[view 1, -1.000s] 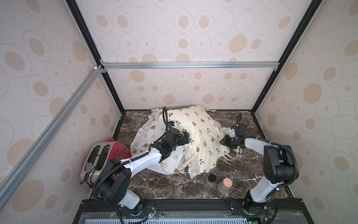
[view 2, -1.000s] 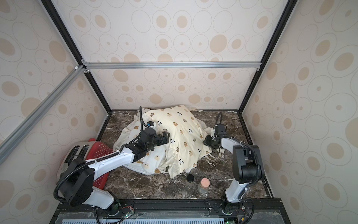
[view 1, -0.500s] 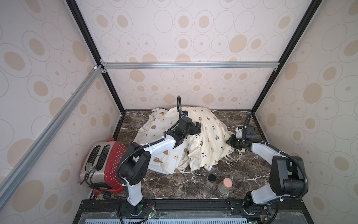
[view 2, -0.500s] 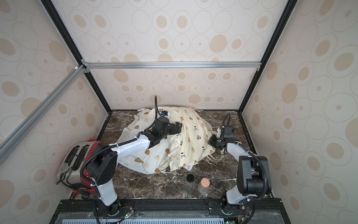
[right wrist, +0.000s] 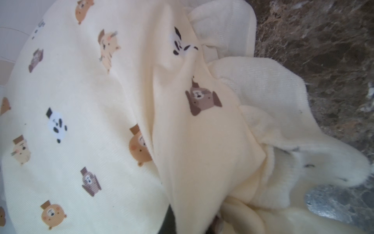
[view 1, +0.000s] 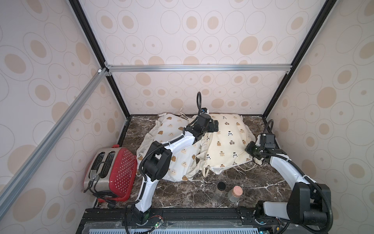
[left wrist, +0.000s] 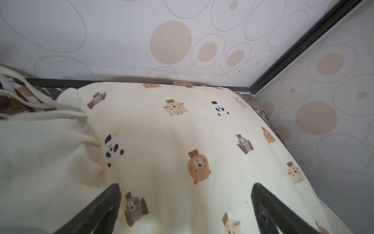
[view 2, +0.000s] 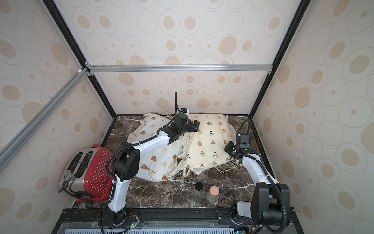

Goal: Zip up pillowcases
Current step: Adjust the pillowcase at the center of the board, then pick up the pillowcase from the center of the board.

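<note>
Two stuffed pillowcases lie side by side at the back of the marble table. The white pillowcase point(view 1: 172, 145) point(view 2: 159, 156) with brown blob faces is on the left, partly under my left arm. The cream-yellow pillowcase point(view 1: 226, 141) point(view 2: 210, 141) point(left wrist: 182, 131) point(right wrist: 81, 101) with bears and pandas lies flat on the right. My left gripper point(view 1: 215, 126) point(view 2: 195, 126) point(left wrist: 185, 188) hovers open over the cream one's back left part, holding nothing. My right gripper point(view 1: 251, 151) point(view 2: 228, 150) point(right wrist: 192, 224) is at that pillowcase's right edge, shut on a fold of its cream fabric, which covers the fingers.
A red toaster point(view 1: 113, 172) point(view 2: 91, 174) stands at the front left beside my left arm's base. Two small jars, one black-lidded point(view 1: 221, 187) and one pink-topped point(view 1: 234, 193), stand on the table point(view 1: 192, 198) near its front edge. Patterned walls close in the back and sides.
The cream-yellow pillowcase has been drawn rightward off the white one and now lies flat. My right gripper moved right and up with its edge. My left gripper moved back and right, staying open.
</note>
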`<act>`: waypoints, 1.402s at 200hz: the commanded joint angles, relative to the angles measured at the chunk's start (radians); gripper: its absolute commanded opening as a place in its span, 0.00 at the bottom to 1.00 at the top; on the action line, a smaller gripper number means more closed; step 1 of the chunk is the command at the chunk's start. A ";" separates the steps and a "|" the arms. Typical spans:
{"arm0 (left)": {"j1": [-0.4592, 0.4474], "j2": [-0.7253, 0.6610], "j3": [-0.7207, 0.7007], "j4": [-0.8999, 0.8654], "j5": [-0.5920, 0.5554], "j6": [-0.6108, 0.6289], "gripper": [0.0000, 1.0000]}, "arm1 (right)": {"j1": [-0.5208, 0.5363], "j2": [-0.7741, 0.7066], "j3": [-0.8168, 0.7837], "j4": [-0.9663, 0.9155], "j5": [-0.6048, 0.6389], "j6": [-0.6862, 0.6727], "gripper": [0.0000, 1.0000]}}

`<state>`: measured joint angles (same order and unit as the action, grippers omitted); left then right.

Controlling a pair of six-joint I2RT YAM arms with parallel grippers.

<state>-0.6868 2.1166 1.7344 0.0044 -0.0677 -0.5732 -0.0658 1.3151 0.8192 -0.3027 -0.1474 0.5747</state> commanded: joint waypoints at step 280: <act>-0.182 -0.640 -0.808 -0.062 0.049 -0.508 0.82 | 0.242 -0.320 -0.029 -0.431 -0.028 -0.043 0.81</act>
<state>-0.8642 1.5135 0.9657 -0.0620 0.0242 -1.0363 0.1703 1.0279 0.7532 -0.6460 -0.2661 0.5339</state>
